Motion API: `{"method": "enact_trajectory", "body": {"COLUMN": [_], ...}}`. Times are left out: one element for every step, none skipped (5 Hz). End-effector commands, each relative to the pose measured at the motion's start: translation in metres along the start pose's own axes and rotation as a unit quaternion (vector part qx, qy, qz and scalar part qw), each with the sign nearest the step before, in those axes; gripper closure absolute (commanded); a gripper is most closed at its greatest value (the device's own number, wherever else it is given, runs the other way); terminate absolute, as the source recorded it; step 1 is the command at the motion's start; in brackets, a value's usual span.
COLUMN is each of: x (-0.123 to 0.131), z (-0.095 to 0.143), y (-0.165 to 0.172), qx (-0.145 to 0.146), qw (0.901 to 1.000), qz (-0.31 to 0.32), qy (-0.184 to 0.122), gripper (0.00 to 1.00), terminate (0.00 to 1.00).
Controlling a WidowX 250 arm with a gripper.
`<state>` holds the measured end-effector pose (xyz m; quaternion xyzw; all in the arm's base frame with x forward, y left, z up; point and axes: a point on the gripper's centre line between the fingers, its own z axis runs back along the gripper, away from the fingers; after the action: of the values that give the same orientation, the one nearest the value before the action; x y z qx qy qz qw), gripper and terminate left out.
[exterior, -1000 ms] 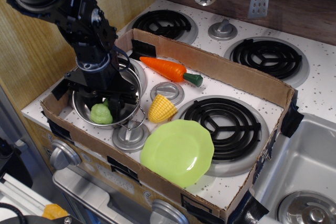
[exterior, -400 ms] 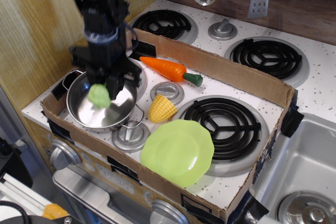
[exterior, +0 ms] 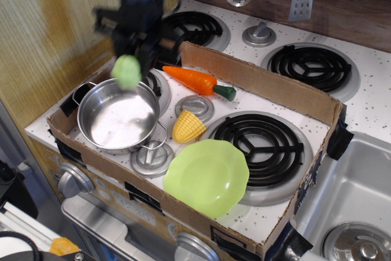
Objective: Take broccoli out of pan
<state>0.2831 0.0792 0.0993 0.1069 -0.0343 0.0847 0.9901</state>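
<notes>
The broccoli (exterior: 127,70), a small pale-green lumpy toy, hangs in the air above the far rim of the pan, held in my gripper (exterior: 131,62). The gripper is shut on it and is blurred by motion. The pan (exterior: 120,119) is a shiny round steel pot with wire loop handles at the left of the cardboard tray; it holds nothing. The arm rises out of the top of the frame.
An orange carrot (exterior: 194,80), a yellow corn cob (exterior: 188,126) and a lime-green scalloped plate (exterior: 206,176) lie inside the cardboard tray (exterior: 263,87). Black burner coils (exterior: 259,145) sit around it. A sink (exterior: 354,212) is at the right.
The gripper closed on the broccoli inside the pan, then lifted it up and toward the back. The pan now holds nothing and sits where it was.
</notes>
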Motion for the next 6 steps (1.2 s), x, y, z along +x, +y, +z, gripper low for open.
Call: {"method": "enact_trajectory", "body": {"x": [0.032, 0.041, 0.046, 0.046, 0.042, 0.044], "z": [0.024, 0.022, 0.016, 0.005, -0.005, -0.016], "y": [-0.065, -0.097, -0.116, -0.135, -0.145, -0.151], "qx": [-0.063, -0.078, -0.099, -0.119, -0.133, -0.148], "qw": [0.9973, 0.9959, 0.9936, 0.9903, 0.9877, 0.985], "qz": [0.02, 0.032, 0.041, 0.054, 0.064, 0.063], "qy": [-0.032, -0.032, -0.038, -0.046, -0.053, -0.063], "gripper": [1.0, 1.0, 1.0, 1.0, 1.0, 1.0], "terminate": [0.0, 0.0, 0.0, 0.0, 0.0, 0.0]}}
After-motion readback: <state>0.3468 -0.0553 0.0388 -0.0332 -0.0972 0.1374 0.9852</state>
